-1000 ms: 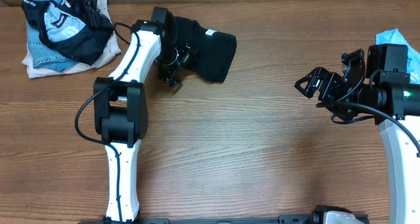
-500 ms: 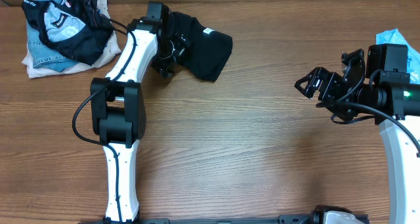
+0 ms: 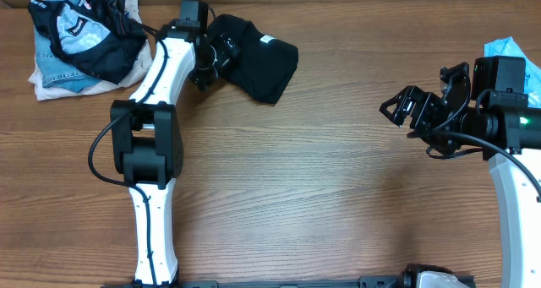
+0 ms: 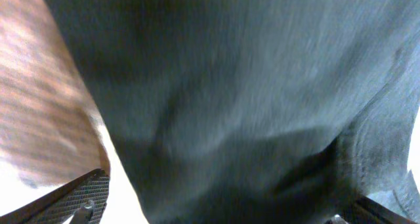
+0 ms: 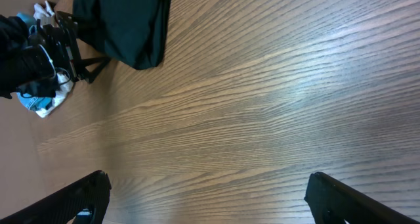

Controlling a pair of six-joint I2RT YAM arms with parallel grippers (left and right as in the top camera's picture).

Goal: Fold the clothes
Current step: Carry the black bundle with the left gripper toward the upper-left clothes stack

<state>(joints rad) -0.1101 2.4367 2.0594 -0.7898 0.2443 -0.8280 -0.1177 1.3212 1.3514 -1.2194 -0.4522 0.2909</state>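
A black T-shirt (image 3: 258, 64) lies bunched up near the table's far edge, left of the middle, its small white neck label (image 3: 267, 40) showing. My left gripper (image 3: 209, 62) is at the shirt's left edge. In the left wrist view the black T-shirt (image 4: 236, 86) fills nearly everything, blurred, and the left gripper (image 4: 223, 212) stands open with fabric between its wide-set fingers (image 4: 82, 196). My right gripper (image 3: 399, 109) hovers open over bare wood at the right. The right gripper (image 5: 210, 199) has nothing between its fingers, and the black T-shirt (image 5: 125, 23) shows far off.
A pile of other clothes (image 3: 80, 39), black-and-pale-blue, denim and white, sits at the far left corner. A light blue piece (image 3: 507, 51) lies at the far right edge behind the right arm. The wooden table (image 3: 296, 178) spreads between the two arms.
My left gripper has moved toward the far edge and a little left along the shirt's left side, nudging the shirt slightly. The right arm has not moved.
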